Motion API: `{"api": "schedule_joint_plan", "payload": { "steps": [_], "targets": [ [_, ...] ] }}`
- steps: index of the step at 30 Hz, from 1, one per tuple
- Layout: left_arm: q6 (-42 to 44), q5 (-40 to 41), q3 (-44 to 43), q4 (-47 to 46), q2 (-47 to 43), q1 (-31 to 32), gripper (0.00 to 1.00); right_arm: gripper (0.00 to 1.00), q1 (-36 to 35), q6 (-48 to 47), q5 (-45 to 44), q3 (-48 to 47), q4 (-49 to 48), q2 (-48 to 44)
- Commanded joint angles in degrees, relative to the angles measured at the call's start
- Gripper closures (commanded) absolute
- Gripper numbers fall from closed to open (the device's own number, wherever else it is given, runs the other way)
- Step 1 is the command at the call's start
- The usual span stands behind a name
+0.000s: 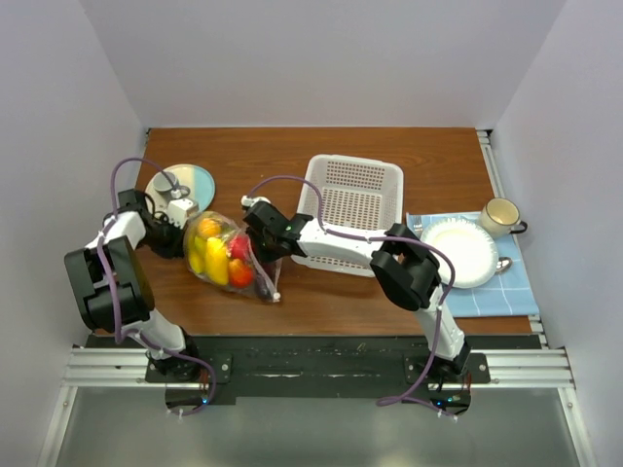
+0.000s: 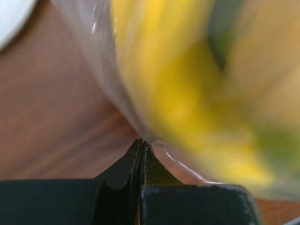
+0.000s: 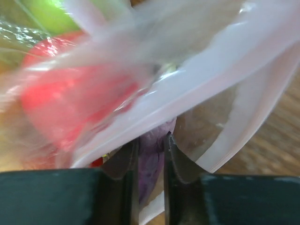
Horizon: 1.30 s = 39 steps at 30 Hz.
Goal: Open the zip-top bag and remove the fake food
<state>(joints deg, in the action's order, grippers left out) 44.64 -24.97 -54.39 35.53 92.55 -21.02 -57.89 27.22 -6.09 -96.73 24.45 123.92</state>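
Note:
The clear zip-top bag [image 1: 226, 258] lies on the wooden table, left of centre, with its whitish zipper strip [image 1: 261, 272] along its right edge. Inside is the fake food: yellow bananas [image 1: 214, 261], a red fruit [image 1: 239, 272] and an orange one [image 1: 208, 228]. My left gripper [image 1: 187, 236] is at the bag's left side; in the left wrist view it [image 2: 142, 142] is shut, pinching the bag's film [image 2: 117, 101]. My right gripper [image 1: 255, 241] is at the bag's right side; in the right wrist view it [image 3: 151, 140] is part open over a purple piece [image 3: 151, 161] at the bag's whitish edge [image 3: 197, 91].
A white perforated basket [image 1: 355, 209] stands right of the bag, under the right arm. A small plate [image 1: 185, 182] is at the back left. A white plate [image 1: 459, 253] on a blue cloth [image 1: 506, 292] and a mug [image 1: 500, 216] are at the right.

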Motion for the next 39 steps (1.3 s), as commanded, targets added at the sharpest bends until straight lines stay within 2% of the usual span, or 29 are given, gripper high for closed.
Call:
{"api": "schedule_joint_plan", "payload": {
  "steps": [1,2,7,8,15,16,18,19,21,22,30,33,37,39],
  "targets": [
    [2.82,2.91,-4.66,9.2,-0.97,-2.71,1.0,0.73,-0.56,-2.61,-2.36,3.13,4.55,-0.71],
    [2.91,2.48,-5.28,10.77,-1.15,-2.8,1.0,0.64,-0.56,-2.61,-1.65,1.38,6.82,0.26],
    [3.08,0.89,-6.34,13.16,-4.04,-2.72,1.0,0.52,-1.79,-3.75,-3.84,-1.45,11.15,4.05],
    [2.99,0.89,-6.25,13.08,-4.31,-2.8,1.0,0.46,-2.14,-4.19,-4.45,-1.62,11.84,4.4],
    [2.03,-1.3,-6.51,13.78,-4.05,-2.72,1.0,0.43,-4.69,-6.04,-6.48,-2.85,14.93,6.07],
    [1.85,-2.26,-7.13,14.82,-3.87,-2.8,0.84,0.44,-4.86,-6.04,-6.83,-2.5,14.75,5.99],
    [1.06,-5.34,-8.01,15.8,-3.0,-2.8,0.6,0.51,-4.95,-5.95,-7.27,-2.5,14.75,5.37],
    [0.63,-6.05,-8.71,16.5,-2.64,-2.8,0.41,0.58,-4.78,-5.95,-7.53,-2.59,14.67,5.11],
    [-0.52,-7.72,-8.8,16.5,-1.85,-2.63,0.12,0.65,-4.87,-6.39,-8.15,-3.03,14.75,4.49],
    [-0.61,-8.25,-8.37,16.42,-1.68,-2.63,0.0,0.69,-4.87,-6.48,-8.33,-3.46,14.75,3.53],
    [2.02,-16.15,-8.36,20.8,2.8,-1.4,0.0,0.74,-4.87,-6.39,-8.42,-3.29,13.35,1.68],
    [5.62,-19.05,-10.38,25.89,4.39,-1.4,0.0,0.74,-4.87,-6.13,-7.8,-3.2,13.26,2.55],
    [12.82,-22.4,-16.53,38.69,4.83,-2.27,0.0,0.75,-4.87,-5.87,-7.27,-2.77,13.17,3.08],
    [13.72,-22.76,-17.85,39.97,4.31,-2.8,0.0,0.75,-4.87,-5.87,-7.18,-2.85,13.08,3.08]
  ]
}}
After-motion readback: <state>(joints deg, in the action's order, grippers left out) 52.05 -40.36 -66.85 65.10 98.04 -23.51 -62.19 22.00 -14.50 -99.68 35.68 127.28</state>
